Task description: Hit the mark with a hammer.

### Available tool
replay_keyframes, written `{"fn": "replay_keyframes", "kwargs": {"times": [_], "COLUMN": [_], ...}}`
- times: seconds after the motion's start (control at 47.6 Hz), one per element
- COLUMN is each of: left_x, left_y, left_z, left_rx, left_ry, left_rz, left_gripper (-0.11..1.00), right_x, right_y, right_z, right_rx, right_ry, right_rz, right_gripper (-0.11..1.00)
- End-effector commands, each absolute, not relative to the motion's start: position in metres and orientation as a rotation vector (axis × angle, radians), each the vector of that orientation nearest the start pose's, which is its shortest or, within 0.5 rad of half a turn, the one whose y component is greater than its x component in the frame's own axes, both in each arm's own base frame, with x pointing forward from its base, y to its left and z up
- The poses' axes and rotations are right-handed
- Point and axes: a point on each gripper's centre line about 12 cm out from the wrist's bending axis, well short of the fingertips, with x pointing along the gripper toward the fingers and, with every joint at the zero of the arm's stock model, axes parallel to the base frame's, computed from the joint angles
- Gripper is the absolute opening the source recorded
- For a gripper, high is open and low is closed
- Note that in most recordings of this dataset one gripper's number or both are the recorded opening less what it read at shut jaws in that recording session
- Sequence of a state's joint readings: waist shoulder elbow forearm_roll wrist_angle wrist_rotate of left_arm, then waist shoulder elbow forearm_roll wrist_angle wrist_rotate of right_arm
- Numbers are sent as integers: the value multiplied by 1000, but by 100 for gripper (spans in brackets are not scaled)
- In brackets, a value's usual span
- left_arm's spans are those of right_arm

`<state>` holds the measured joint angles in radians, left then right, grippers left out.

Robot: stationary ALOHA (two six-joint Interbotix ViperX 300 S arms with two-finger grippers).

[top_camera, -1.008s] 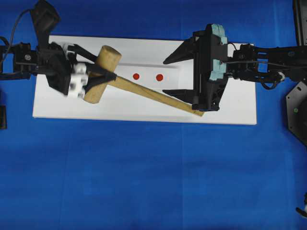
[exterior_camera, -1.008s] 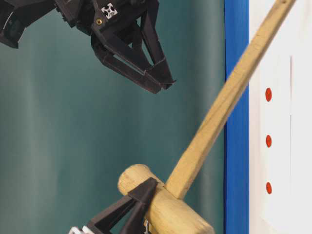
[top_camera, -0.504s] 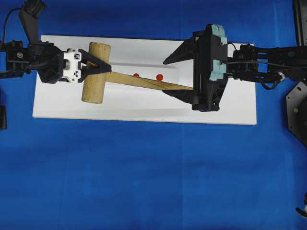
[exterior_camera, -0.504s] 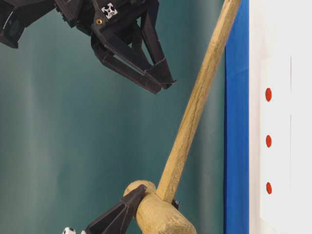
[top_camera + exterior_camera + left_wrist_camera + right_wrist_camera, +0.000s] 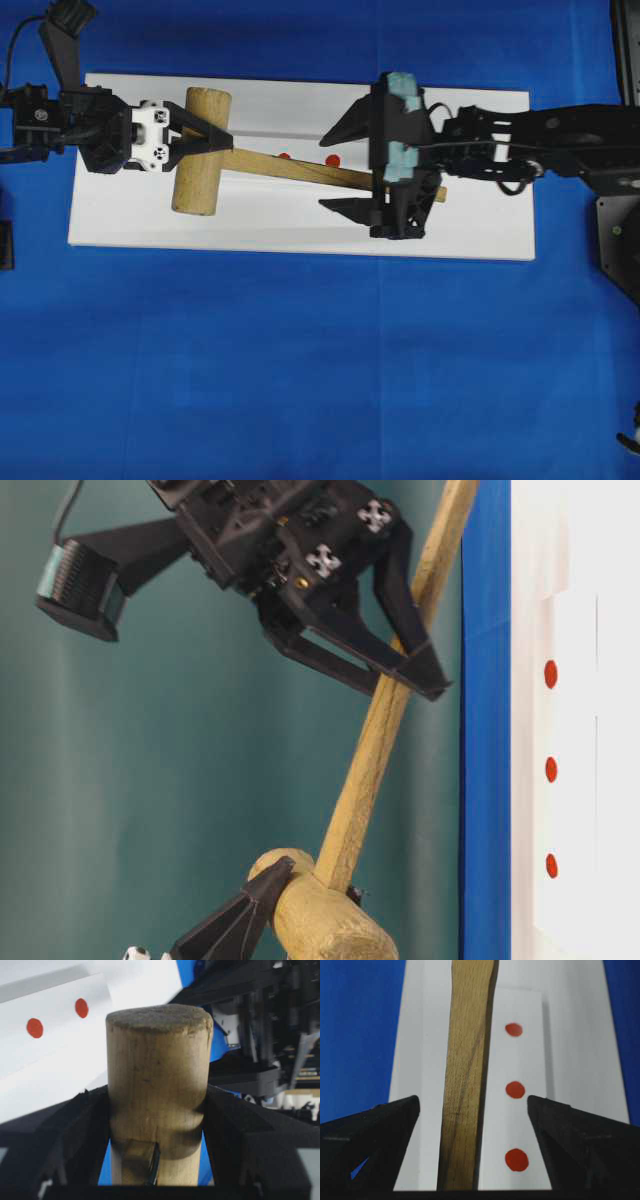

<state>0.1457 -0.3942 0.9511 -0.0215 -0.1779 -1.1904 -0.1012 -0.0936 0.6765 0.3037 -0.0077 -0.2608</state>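
Note:
The hammer [image 5: 200,150], a light wooden mallet, lies lifted over the white board [image 5: 300,232], its handle [image 5: 300,170] running right. My left gripper [image 5: 210,143] is shut on the thick head [image 5: 157,1075], one jaw pressed against each side. My right gripper [image 5: 335,172] is open and straddles the handle [image 5: 465,1085] around its middle, with a gap at both fingers. Three red marks [image 5: 515,1090] sit in a row on the board beside the handle. From overhead, two marks [image 5: 332,160] show just above the handle. At table level the handle [image 5: 370,760] passes between the right gripper's fingers [image 5: 415,670].
The board rests on a blue cloth [image 5: 300,380]. A raised white strip [image 5: 520,1060] carries the marks. A dark fixture [image 5: 620,230] stands at the right edge of the table. A teal backdrop [image 5: 150,780] fills the table-level view.
The left gripper swung the hammer so that its handle lies nearly along the board. The right gripper then moved left and down around the handle, its jaws narrowing slightly.

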Motion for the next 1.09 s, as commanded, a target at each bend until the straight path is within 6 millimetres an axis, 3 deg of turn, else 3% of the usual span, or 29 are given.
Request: {"fn": "replay_keyframes", "kwargs": {"times": [0.0, 0.252, 0.294, 1.071], "left_x": [306, 306, 306, 302], "left_y": [44, 42, 42, 44], "left_z": [240, 241, 242, 249], "left_rx": [-1220, -1229, -1229, -1170], "left_ry": [193, 192, 191, 167], "left_rz": [320, 315, 314, 294], "left_gripper": [50, 50, 50, 50], "right_x": [385, 385, 385, 385], "right_y": [-39, -38, -39, -38], "right_z": [214, 214, 214, 215], "right_rx": [61, 37, 34, 32], "right_ry": [532, 537, 534, 534], "right_rz": [-111, -103, -103, -100], "right_gripper": [82, 14, 7, 7]}}
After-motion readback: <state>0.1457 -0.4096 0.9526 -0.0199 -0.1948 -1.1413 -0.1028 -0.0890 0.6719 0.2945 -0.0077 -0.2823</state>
